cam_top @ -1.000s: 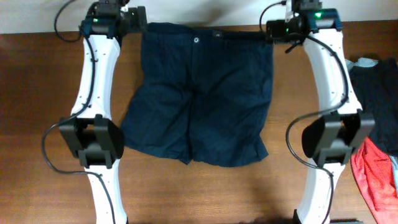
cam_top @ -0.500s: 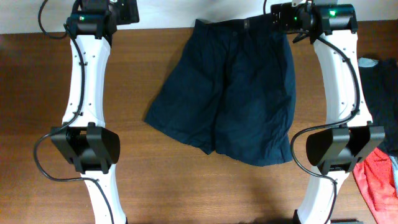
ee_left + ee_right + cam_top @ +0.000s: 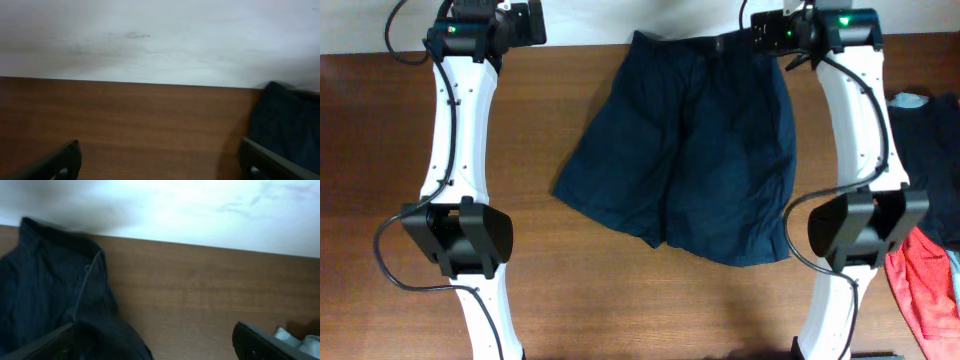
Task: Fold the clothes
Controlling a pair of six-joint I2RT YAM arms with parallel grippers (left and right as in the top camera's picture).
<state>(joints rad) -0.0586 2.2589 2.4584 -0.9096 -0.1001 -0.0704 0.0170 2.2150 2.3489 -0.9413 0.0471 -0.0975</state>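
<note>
The dark navy shorts [image 3: 695,150] lie on the brown table [image 3: 380,170], waistband at the far edge and legs toward me, with the left side bunched inward. My left gripper [image 3: 533,22] is at the far edge, well left of the waistband. In the left wrist view the left gripper [image 3: 160,167] is open over bare wood, and the shorts [image 3: 290,125] sit off to its right. My right gripper [image 3: 757,32] hovers at the waistband's right end. The right wrist view shows the right gripper [image 3: 160,345] open, with the shorts [image 3: 50,280] reaching between its fingers from the left.
A heap of other garments lies at the table's right edge: a dark top [image 3: 930,150], a red piece [image 3: 925,290] and a pale grey-blue bit [image 3: 910,100]. A white wall [image 3: 160,40] rises just beyond the table's far edge.
The shorts have slid to the right and skewed, their left side drawn in. The left gripper now stands apart from the waistband. Over the last half second almost nothing moved.
</note>
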